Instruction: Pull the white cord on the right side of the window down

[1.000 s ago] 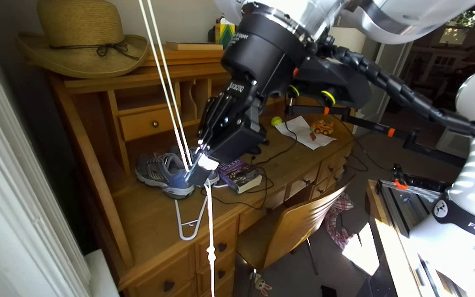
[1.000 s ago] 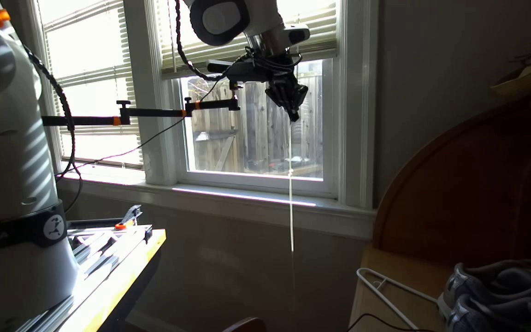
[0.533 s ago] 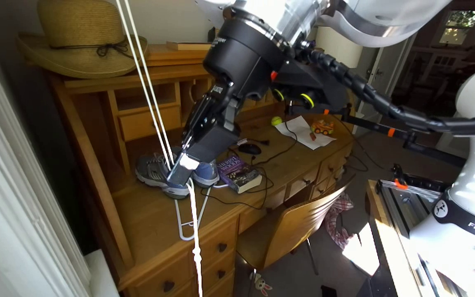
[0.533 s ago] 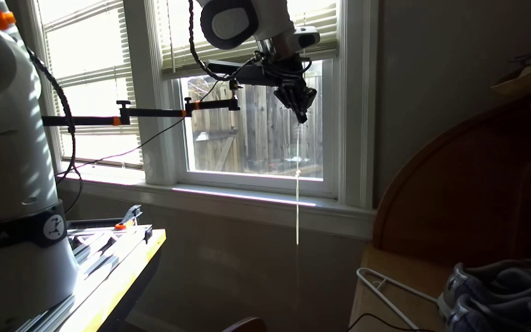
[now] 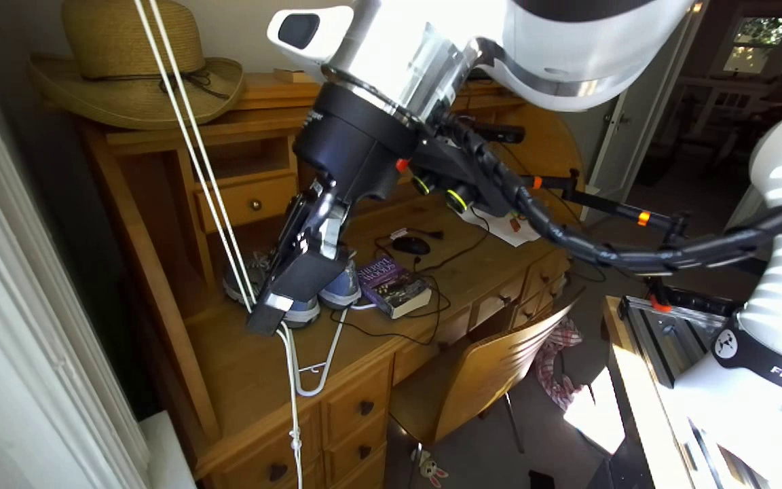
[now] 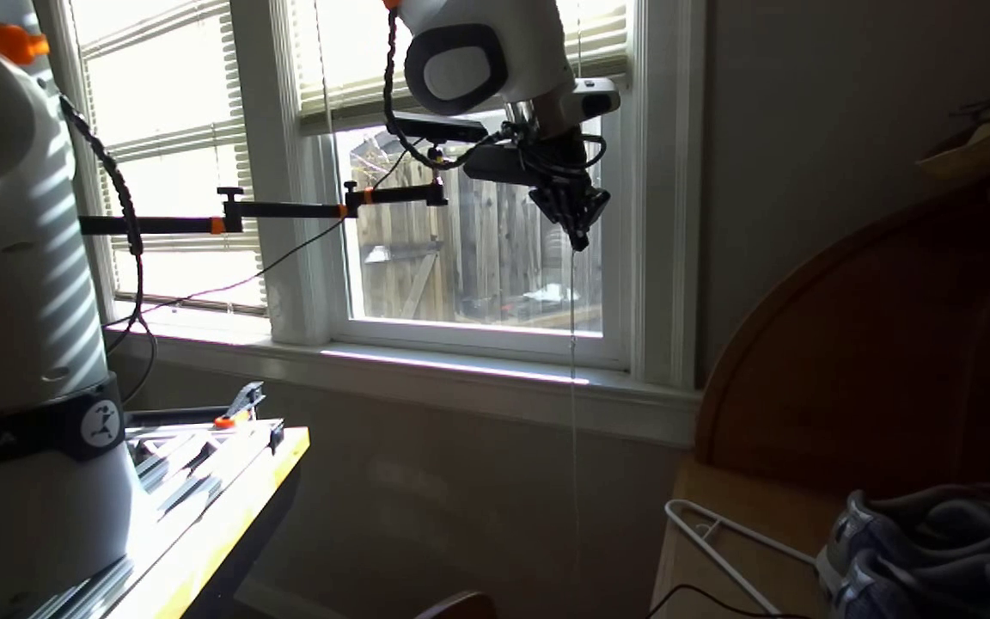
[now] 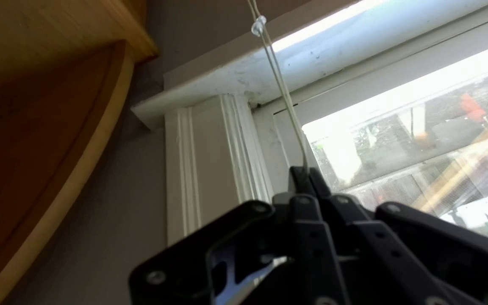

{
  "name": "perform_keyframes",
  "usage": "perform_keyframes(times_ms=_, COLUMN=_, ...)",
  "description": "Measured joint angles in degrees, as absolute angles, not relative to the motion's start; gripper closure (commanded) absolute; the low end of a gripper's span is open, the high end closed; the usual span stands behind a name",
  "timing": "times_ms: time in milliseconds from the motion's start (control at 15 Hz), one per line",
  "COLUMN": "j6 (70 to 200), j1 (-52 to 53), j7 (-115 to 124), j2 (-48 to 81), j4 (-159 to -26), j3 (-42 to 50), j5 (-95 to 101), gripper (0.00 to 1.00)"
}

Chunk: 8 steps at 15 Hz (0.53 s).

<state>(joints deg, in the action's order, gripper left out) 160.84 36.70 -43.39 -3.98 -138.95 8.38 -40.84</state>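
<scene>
Exterior view, end effector [image 5: 267, 318] gripping cord [image 5: 294, 436], "SHERRYL WOODS" paperback [image 5: 392, 286]

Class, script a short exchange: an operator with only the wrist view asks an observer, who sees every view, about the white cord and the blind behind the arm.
Operator: My gripper pinches the white cord. Where does it go above?
Observer: Up, crossing in front of the straw hat in an exterior view.
Operator: And how much of the window is covered?
Observer: Only its upper part: in an exterior view, the blind hangs partway down.
</scene>
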Motion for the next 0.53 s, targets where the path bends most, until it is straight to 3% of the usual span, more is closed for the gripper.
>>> perform_keyframes(times_ms=533, j6=160.82, j1=35.74, j7=-43.33, j2=2.31, j4=-136.76, j3=9.35, j5=-40.75, gripper=1.00)
